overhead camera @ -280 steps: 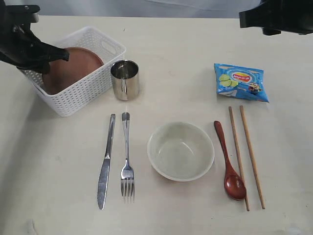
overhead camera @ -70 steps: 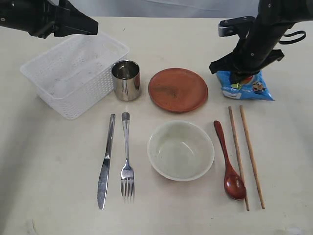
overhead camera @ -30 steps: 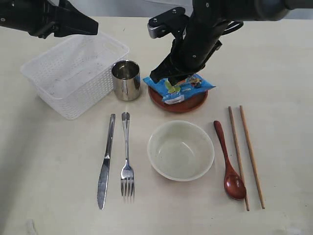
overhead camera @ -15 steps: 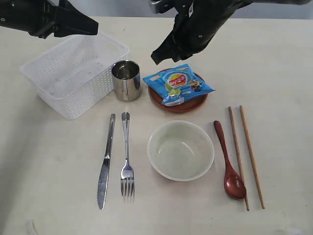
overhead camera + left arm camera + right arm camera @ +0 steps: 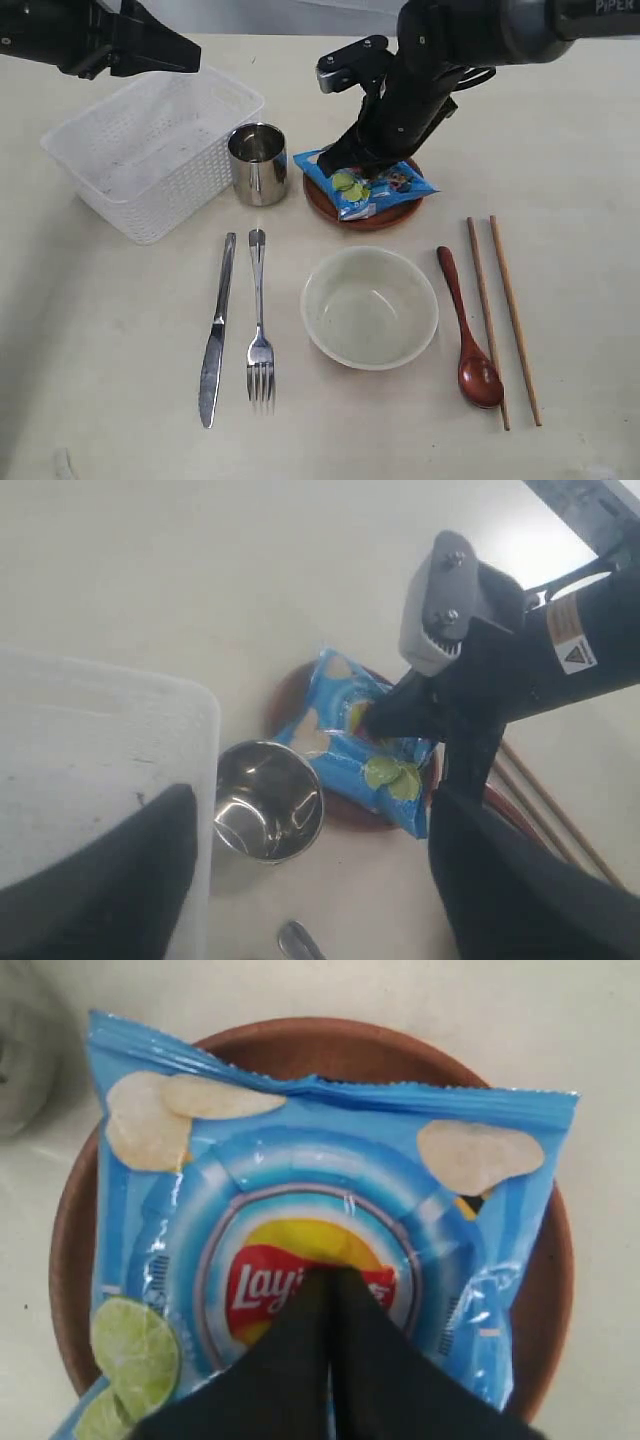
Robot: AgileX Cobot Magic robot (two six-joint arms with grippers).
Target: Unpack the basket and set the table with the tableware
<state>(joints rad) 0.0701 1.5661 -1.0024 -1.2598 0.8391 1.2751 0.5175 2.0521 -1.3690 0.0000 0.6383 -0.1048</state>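
tableware is all laid out on the desk [image 5: 120,330]. the right tool [image 5: 327,1278], raised half a second ago, has been lowered shut onto the blue snack packet [image 5: 372,185] on the red-brown plate [image 5: 382,219]. the white basket [image 5: 170,195] is emptied, so unpacking is judged done. the left tool [image 5: 175,55] is held open near it. whether film is pinched cannot be told.

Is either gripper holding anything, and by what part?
Nothing in the open left gripper. The right gripper is shut with its tips on the middle of the snack packet, at the logo; pinching the film or just pressing cannot be told.
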